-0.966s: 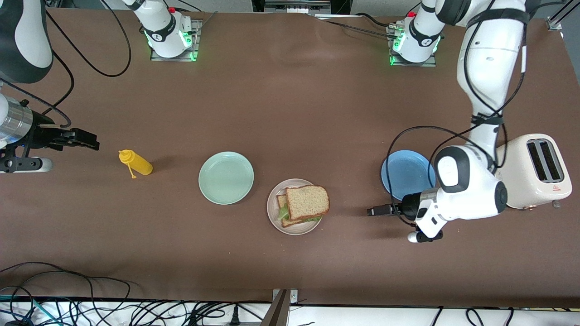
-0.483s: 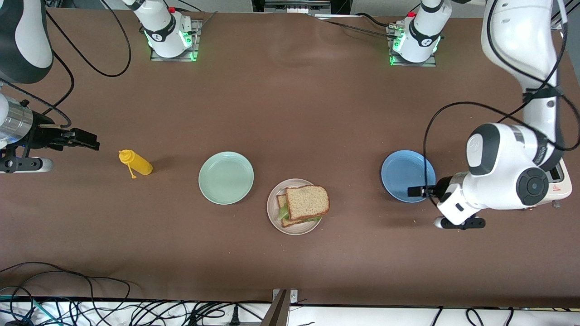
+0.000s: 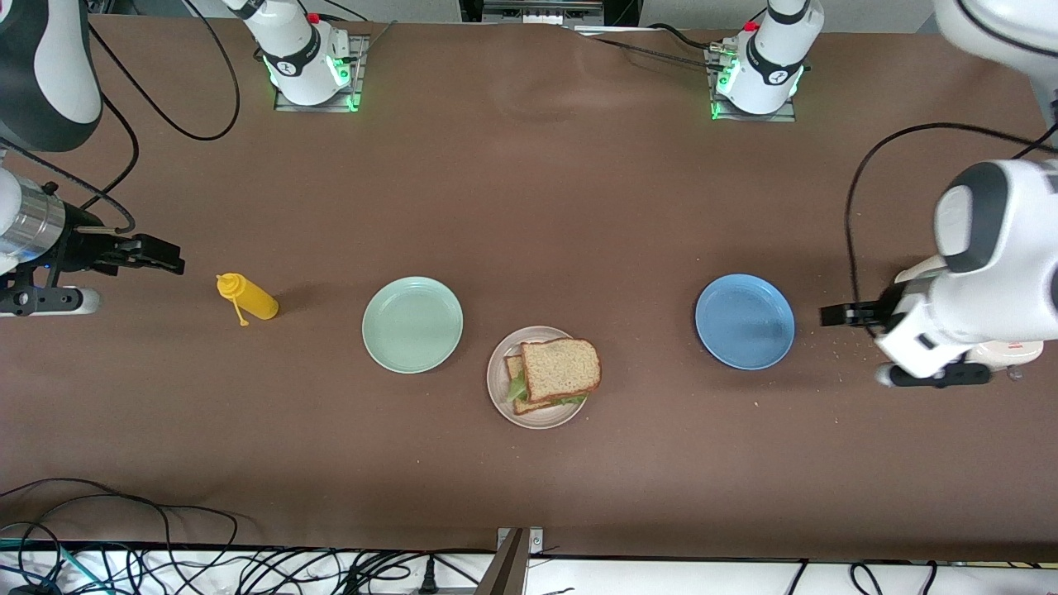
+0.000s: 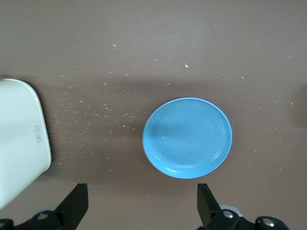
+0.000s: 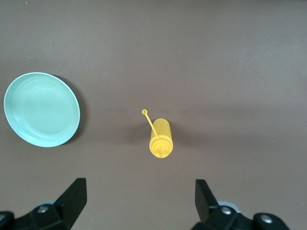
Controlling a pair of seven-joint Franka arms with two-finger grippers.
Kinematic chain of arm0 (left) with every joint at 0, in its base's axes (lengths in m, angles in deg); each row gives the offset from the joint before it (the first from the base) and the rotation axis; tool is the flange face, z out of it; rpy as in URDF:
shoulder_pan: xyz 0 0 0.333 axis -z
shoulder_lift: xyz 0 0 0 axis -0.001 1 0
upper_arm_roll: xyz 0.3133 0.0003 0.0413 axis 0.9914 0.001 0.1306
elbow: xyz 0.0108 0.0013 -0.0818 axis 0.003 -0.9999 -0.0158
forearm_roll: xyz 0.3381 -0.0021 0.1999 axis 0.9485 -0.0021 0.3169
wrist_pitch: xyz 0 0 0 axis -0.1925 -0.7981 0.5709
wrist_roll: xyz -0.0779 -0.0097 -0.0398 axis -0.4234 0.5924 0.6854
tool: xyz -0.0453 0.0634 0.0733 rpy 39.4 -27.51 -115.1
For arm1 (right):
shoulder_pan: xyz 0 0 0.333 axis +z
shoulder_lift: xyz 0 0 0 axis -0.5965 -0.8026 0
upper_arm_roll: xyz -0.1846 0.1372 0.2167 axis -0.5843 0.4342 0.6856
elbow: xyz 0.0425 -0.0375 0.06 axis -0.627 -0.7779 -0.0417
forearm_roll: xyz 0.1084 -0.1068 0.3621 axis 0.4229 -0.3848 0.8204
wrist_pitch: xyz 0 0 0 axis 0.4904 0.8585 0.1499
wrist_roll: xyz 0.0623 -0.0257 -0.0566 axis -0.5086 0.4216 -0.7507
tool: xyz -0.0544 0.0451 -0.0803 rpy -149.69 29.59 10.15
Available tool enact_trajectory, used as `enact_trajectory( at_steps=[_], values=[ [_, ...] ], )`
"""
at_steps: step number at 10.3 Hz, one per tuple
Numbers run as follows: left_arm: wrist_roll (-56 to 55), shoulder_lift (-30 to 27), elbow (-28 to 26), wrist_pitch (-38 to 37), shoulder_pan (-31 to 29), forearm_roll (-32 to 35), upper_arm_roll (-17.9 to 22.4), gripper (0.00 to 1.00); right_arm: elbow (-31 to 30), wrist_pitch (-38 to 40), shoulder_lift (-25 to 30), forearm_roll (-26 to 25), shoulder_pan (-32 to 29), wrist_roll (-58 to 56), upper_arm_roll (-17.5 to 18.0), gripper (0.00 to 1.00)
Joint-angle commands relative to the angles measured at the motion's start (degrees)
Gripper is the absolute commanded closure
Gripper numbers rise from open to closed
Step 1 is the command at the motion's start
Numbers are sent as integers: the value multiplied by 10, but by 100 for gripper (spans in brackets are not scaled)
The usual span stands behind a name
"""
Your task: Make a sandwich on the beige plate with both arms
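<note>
**Operator:** Front view shows me the sandwich [image 3: 555, 371] stacked on the beige plate [image 3: 501, 390], near the middle of the desk [image 3: 529, 190], toward the front camera's edge.

**Partner:** And the arms?

**Operator:** Both are empty with jaws spread: left gripper [image 3: 829, 315] at its desk end beside the blue plate [image 3: 745, 321], right gripper [image 3: 169, 258] at its own end by the mustard bottle [image 3: 248, 298].

**Partner:** Handling?

**Operator:** I'd judge it soft, light, loose; pinch the bread's edges gently.

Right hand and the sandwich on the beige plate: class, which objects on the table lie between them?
Between the right hand and the brown-bread lettuce sandwich lie the yellow plastic squeeze bottle and the round mint-green plate.
</note>
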Motion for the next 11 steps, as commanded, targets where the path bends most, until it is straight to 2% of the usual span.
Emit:
enact_trajectory(
  at_steps=[1, 3, 4, 7, 11],
  values=[
    [8, -83, -91, 36, -24, 15, -7, 0, -8, -5, 8, -8, 0, 10, 4, 0],
    [5, -170, -211, 141, -25, 15, -7, 0, -8, -6, 8, -5, 0, 11, 3, 0],
    [8, -211, -251, 182, -25, 15, -7, 0, -8, -5, 8, -4, 0, 11, 3, 0],
    [6, -251, -254, 183, -35, 12, -9, 0, -8, -4, 8, -4, 0, 10, 3, 0],
    [-7, -294, -246, 103, -40, 16, -14, 0, -8, -5, 7, -4, 0, 11, 2, 0]
  ],
)
